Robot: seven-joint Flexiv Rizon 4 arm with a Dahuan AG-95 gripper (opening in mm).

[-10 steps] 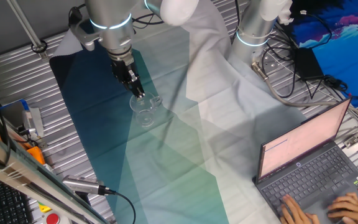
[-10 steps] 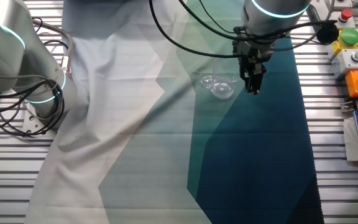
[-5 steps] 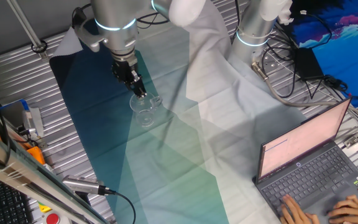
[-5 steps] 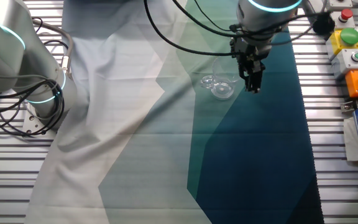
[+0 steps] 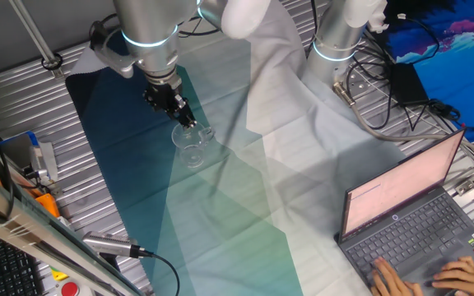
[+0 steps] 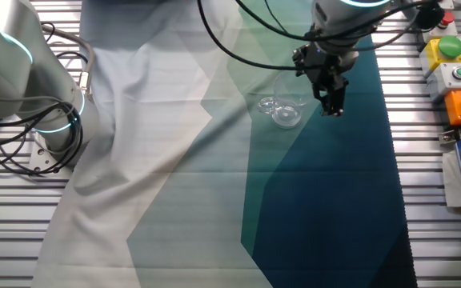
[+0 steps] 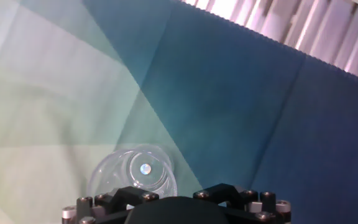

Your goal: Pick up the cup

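Observation:
The cup (image 5: 192, 150) is small, clear and colourless and rests on the teal part of the cloth; in the other fixed view (image 6: 286, 114) a second clear glint lies just to its left. In the hand view the cup (image 7: 134, 173) shows as round clear rings at the bottom left, right above the black gripper body. My gripper (image 5: 188, 123) hangs close above and beside the cup without touching it, and in the other fixed view (image 6: 334, 109) it stands to the cup's right. Its fingers are wide open and hold nothing.
A cloth (image 6: 214, 184) in white, green and dark teal covers the table. A second robot arm base (image 5: 336, 41) stands at the back. A laptop (image 5: 410, 222) with hands typing is at the front right. A button box (image 6: 450, 60) sits by the cloth edge.
The gripper has turned and tilted slightly. The cup has not moved.

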